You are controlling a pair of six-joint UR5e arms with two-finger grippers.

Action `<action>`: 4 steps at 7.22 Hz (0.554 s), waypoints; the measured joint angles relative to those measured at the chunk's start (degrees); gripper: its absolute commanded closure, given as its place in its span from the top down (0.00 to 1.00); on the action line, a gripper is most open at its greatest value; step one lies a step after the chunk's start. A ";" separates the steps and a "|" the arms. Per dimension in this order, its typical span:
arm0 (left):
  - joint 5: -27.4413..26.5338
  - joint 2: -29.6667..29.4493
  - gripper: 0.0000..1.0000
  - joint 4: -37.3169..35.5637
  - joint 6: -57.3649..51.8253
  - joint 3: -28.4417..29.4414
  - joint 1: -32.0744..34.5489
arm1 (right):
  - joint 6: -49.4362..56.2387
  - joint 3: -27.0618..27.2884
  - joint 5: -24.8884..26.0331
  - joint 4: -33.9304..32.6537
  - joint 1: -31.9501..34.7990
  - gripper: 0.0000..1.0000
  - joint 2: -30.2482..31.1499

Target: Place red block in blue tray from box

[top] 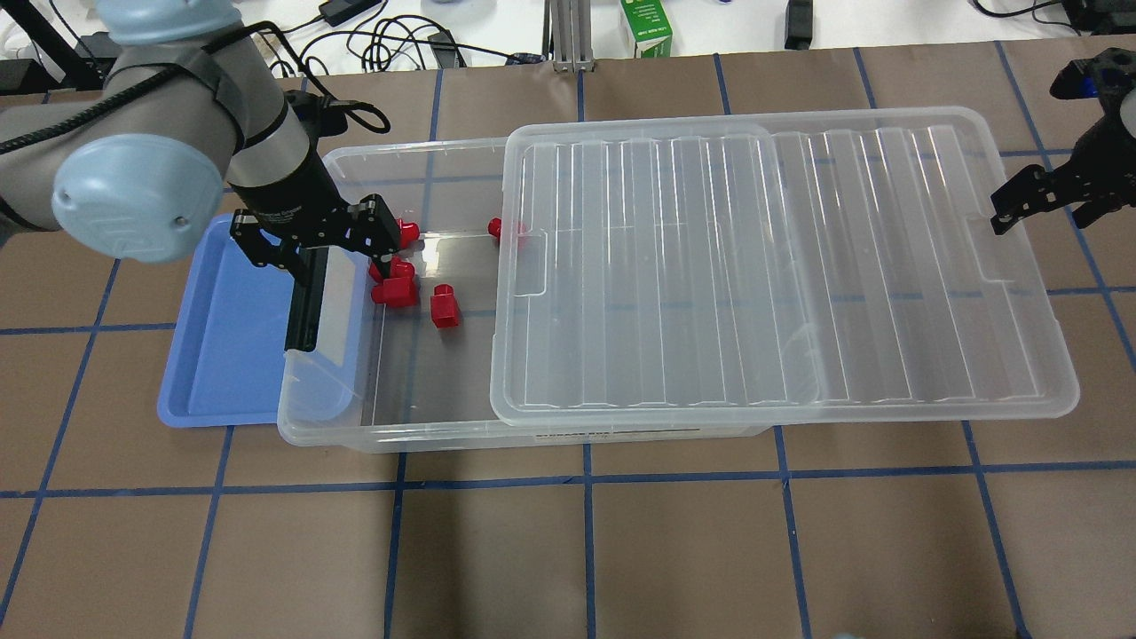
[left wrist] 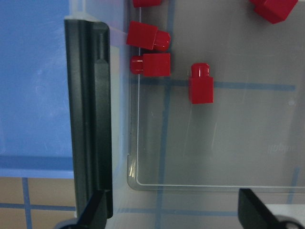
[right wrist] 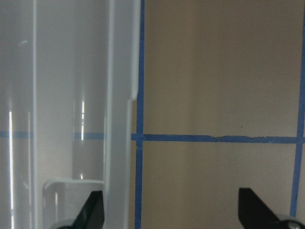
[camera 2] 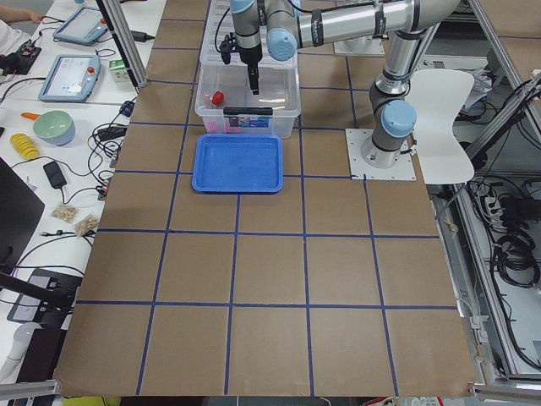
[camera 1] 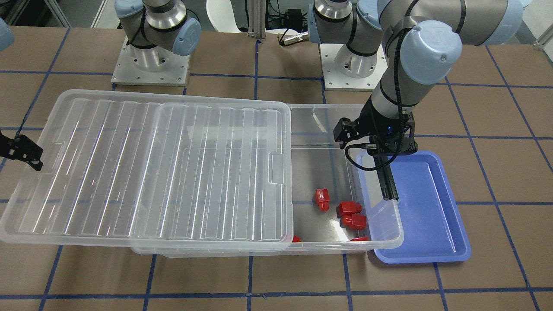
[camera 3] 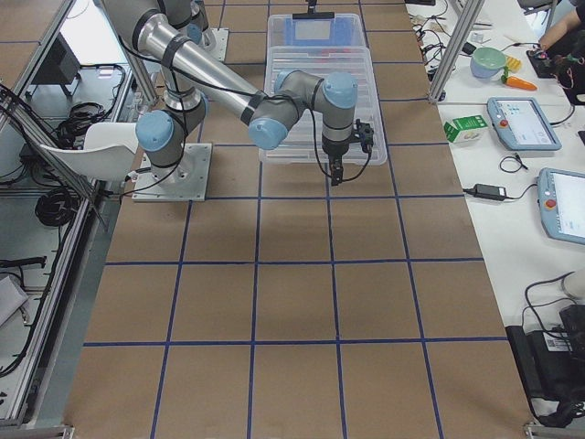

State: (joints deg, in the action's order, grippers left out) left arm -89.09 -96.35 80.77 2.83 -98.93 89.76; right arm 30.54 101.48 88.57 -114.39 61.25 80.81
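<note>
Several red blocks (camera 1: 322, 199) (top: 444, 306) (left wrist: 201, 83) lie on the floor of the clear box (camera 1: 389, 242) (top: 373, 437), at its uncovered end. The ribbed lid (camera 1: 151, 168) (top: 754, 266) is slid sideways and covers most of the box. The blue tray (camera 1: 432, 207) (top: 222, 355) (left wrist: 33, 95) lies empty against that open end. My left gripper (camera 1: 376, 142) (top: 312, 244) (left wrist: 174, 212) is open and empty, above the box's end wall with its black clip handle (left wrist: 88, 119). My right gripper (top: 1047, 200) (right wrist: 171, 212) is open and empty, just off the lid's far edge.
A green carton (top: 646, 27) and cables lie behind the box at the table's back. The two arm bases (camera 1: 151, 65) stand on the robot's side. Brown table surface with blue tape lines (top: 586, 550) lies in front of the box.
</note>
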 measured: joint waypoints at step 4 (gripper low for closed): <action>0.26 -5.24 0.81 -9.67 1.00 -4.25 2.12 | -0.65 -9.16 -0.35 11.84 1.54 1.00 1.72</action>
State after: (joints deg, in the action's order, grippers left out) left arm -88.83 -101.60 71.10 3.83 -103.18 91.88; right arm 29.89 92.32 88.22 -102.55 62.79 82.53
